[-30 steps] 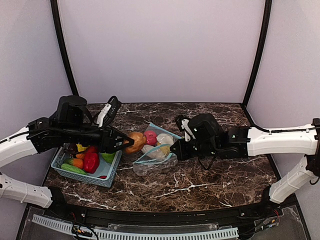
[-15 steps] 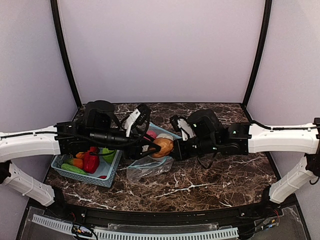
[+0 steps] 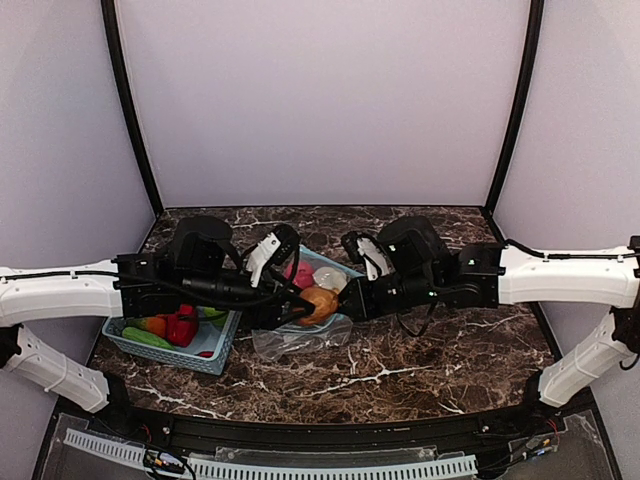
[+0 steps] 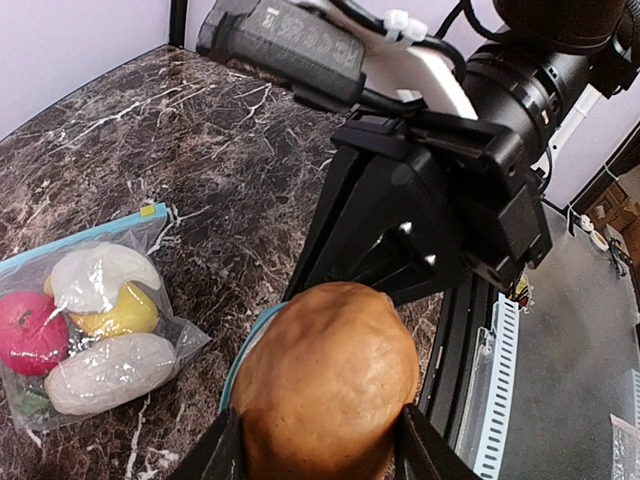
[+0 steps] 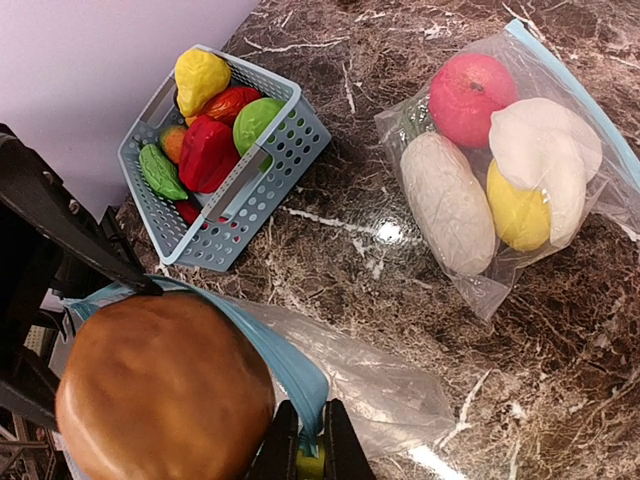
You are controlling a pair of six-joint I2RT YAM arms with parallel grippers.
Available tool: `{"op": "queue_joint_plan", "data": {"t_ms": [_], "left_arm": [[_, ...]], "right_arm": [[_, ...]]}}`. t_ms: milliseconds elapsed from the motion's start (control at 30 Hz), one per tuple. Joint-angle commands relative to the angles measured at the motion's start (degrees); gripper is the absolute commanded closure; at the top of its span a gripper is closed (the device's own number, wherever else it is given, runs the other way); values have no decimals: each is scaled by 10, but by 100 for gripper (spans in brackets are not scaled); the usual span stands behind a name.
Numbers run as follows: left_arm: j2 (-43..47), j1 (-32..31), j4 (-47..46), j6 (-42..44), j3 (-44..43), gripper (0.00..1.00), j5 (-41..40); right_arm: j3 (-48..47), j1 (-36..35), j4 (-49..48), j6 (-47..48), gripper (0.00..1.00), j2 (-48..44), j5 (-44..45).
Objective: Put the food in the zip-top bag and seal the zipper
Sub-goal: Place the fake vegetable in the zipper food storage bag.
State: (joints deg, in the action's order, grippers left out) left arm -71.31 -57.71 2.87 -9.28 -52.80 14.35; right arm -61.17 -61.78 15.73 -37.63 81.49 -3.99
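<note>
My left gripper (image 3: 305, 305) is shut on a brown potato-like toy (image 4: 325, 385), also in the top view (image 3: 320, 300) and the right wrist view (image 5: 160, 390), held at the mouth of a clear zip-top bag (image 5: 370, 385). My right gripper (image 5: 305, 450) is shut on the bag's blue zipper rim (image 5: 285, 365), holding it up; the bag's body (image 3: 300, 338) hangs down from it. A second bag (image 5: 510, 170) holds a pink fruit (image 5: 470, 95), white pieces and a yellow one. More toy food (image 5: 210, 145) sits in the teal basket (image 5: 255, 200).
The teal basket (image 3: 215, 345) stands at the left of the marble table. The filled second bag (image 3: 335, 272) lies just behind the held bag. The two arms meet closely at mid-table. The table's front edge and a white slotted rail (image 3: 300, 465) run along the bottom.
My left gripper has carried the brown toy right from beside the basket to the bag's mouth, and slightly lower over the last half second. My right gripper has kept hold of the zipper rim.
</note>
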Motion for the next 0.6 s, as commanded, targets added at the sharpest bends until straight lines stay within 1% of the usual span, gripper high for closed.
{"op": "queue_joint_plan", "data": {"t_ms": [0, 400, 567], "left_arm": [[22, -2, 23, 11, 15, 66, -20], [19, -2, 71, -4, 13, 65, -104], [12, -3, 97, -9, 10, 65, -125]], "right_arm": [[-11, 6, -4, -6, 100, -17, -13], [-7, 6, -9, -3, 100, -21, -24], [-7, 6, -15, 3, 100, -19, -33]]}}
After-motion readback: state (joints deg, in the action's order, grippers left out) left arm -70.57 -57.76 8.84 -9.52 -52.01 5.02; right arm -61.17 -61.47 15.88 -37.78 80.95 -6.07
